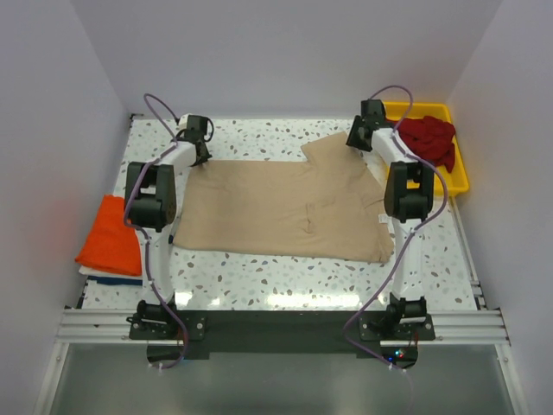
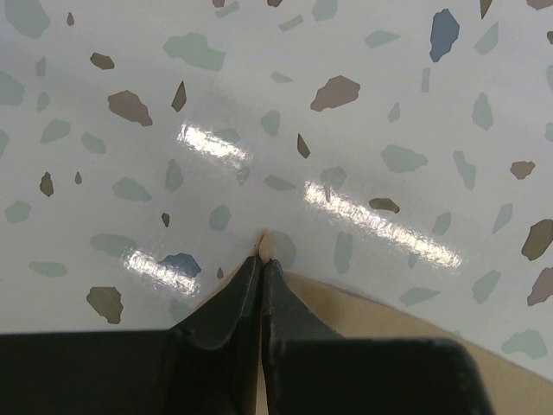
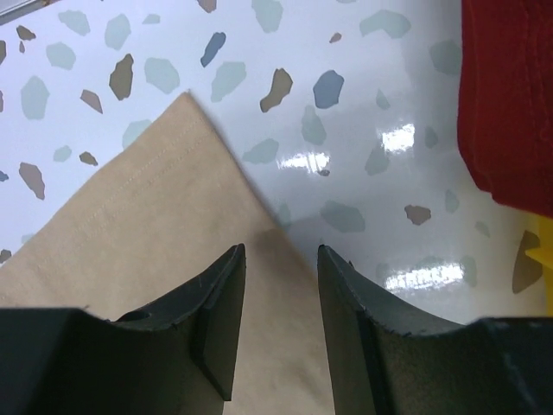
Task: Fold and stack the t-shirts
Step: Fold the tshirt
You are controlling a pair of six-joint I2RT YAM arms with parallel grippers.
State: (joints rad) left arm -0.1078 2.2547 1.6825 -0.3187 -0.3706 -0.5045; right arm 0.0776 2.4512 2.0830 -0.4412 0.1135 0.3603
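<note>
orange t-shirt (image 1: 111, 235): folded, at the left edge of the table; on top of a white/blue t-shirt (image 1: 111, 277), only a thin rim of it showing at the near side.
left gripper (image 1: 200, 138): low at the far left corner of the beige t-shirt. In the wrist view (image 2: 263, 259), jaws pressed together with no gap and a small tan tip of cloth poking out between the fingertips. Pinched on that corner.
table (image 1: 259, 278): white, glossy, flecked grey, blue and brown; streaks of lamp glare.
beige t-shirt (image 1: 285, 207): spread flat across the middle of the table, between the two arms, long side running left to right. A few small wrinkles right of centre. One sleeve reaching toward the far right.
right gripper (image 1: 359, 137): at that sleeve. In the wrist view (image 3: 278, 255), jaws apart by a moderate gap, nothing between them. Left finger over the hemmed sleeve cloth (image 3: 155, 233), right finger over bare table just beside the cloth's edge. Contact with the cloth: cannot tell.
dark red t-shirts (image 1: 429, 138): bunched and unfolded, heaped in the yellow tray (image 1: 460, 180) at the far right corner. In the right wrist view, red cloth (image 3: 510, 95) at the upper right, a sliver of the tray (image 3: 540, 251) below it.
</note>
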